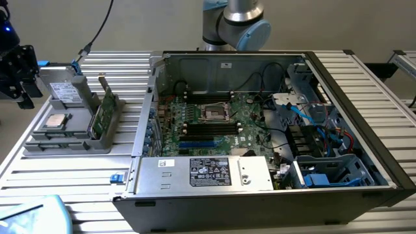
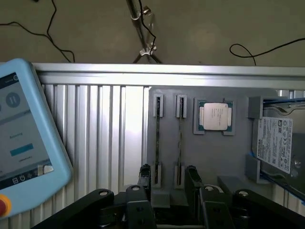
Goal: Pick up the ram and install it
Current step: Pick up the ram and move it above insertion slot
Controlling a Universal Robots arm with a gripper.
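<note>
Exterior view: my end effector (image 1: 21,97) hangs at the surface's (image 1: 78,175) edge on the exterior view's left, beside the gray tray (image 1: 58,148). The open PC case (image 1: 260,214) sits mid-surface.

Wrist view: the end effector is partly open and holds nothing, above the tray's end. The ram (image 2: 180,140) stands edge-on in a tray holder, in line with the gap between the fingers (image 2: 190,175), untouched. The CPU (image 2: 215,117) is just beside it. A teach pendant (image 2: 24,143) lies on the slats.
</note>
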